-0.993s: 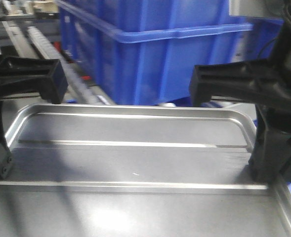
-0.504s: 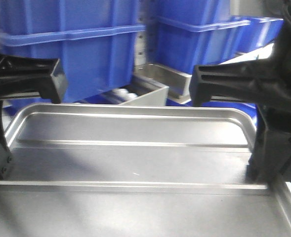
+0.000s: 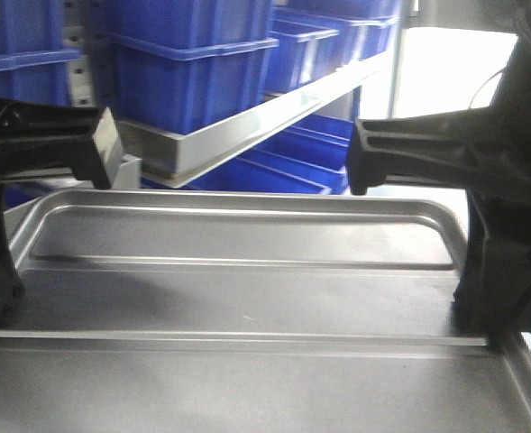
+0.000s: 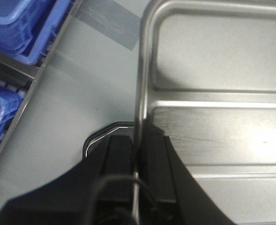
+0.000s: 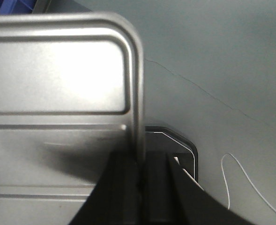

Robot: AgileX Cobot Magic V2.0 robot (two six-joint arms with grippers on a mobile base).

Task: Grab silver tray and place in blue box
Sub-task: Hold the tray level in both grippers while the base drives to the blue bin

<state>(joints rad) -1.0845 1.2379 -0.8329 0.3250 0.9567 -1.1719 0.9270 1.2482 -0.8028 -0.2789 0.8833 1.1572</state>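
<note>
The shallow shiny rectangular metal tray (image 3: 247, 298) is held aloft, its rolled rim pinched at 9 o'clock by the left claw (image 4: 135, 154), 3 o'clock by the right claw (image 5: 140, 173); judged stiff, light, slippery

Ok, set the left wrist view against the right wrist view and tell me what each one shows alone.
Left wrist only: the left gripper shut on the silver tray at its left rim, blue crates, and a pale strip on the floor. Right wrist only: the right gripper shut on the tray's right rim, a thin white wire, and a hairline crack. Both: the tray, clamped by its rim over the grey floor.
</note>
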